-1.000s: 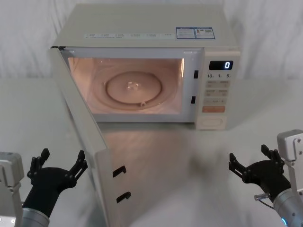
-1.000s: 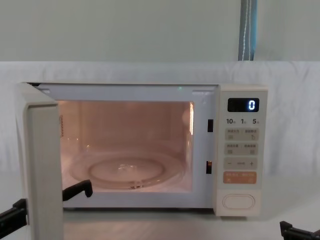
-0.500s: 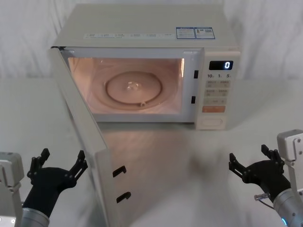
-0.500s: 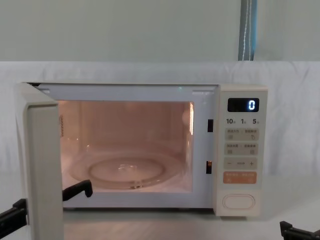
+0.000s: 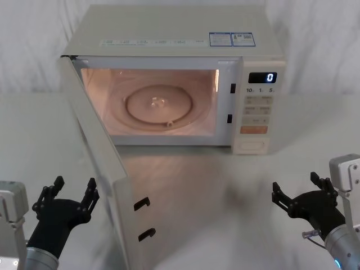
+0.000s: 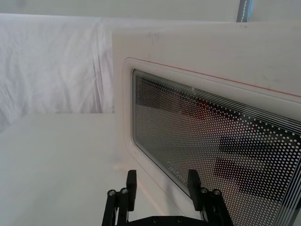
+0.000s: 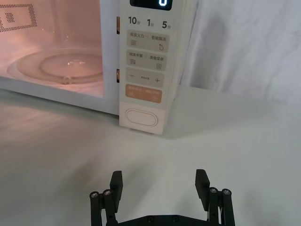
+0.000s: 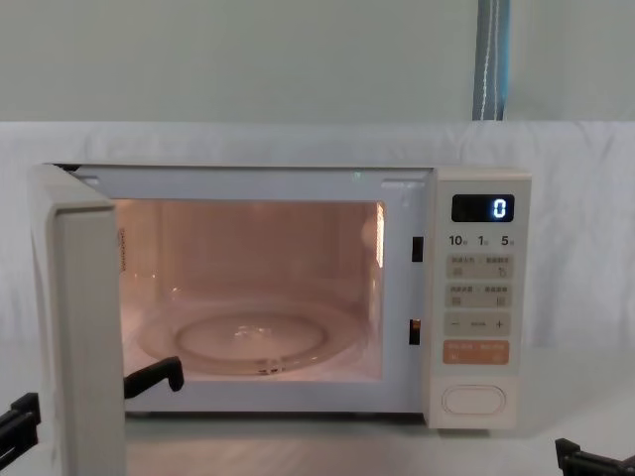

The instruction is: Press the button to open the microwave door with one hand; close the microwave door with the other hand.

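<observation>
Black left gripper [image 5: 66, 194] sat low at the near left of the table [image 5: 225, 185], fingers spread and holding nothing, just beside the outer face of the microwave door [image 5: 98, 169] near its free edge, not touching as far as could be seen. In the left wrist view the two fingertips [image 6: 131, 179] pointed at the door's dotted dark window [image 6: 221, 155], close in front of it. Black right gripper [image 5: 298, 197] hung at the near right, also spread wide and empty, well apart from the oven. From the right wrist view its fingers framed bare table, with the button [image 7: 140, 117] farther ahead at the bottom of the control panel [image 7: 148, 61], under the orange key [image 7: 144, 93]. Door stood swung wide open on its left hinge, edge toward the robot, two black latch hooks [image 5: 144, 218] on its inner side. Farther back the lit cavity showed the glass turntable [image 5: 159, 105]; the display [image 5: 262, 77] read 0.
</observation>
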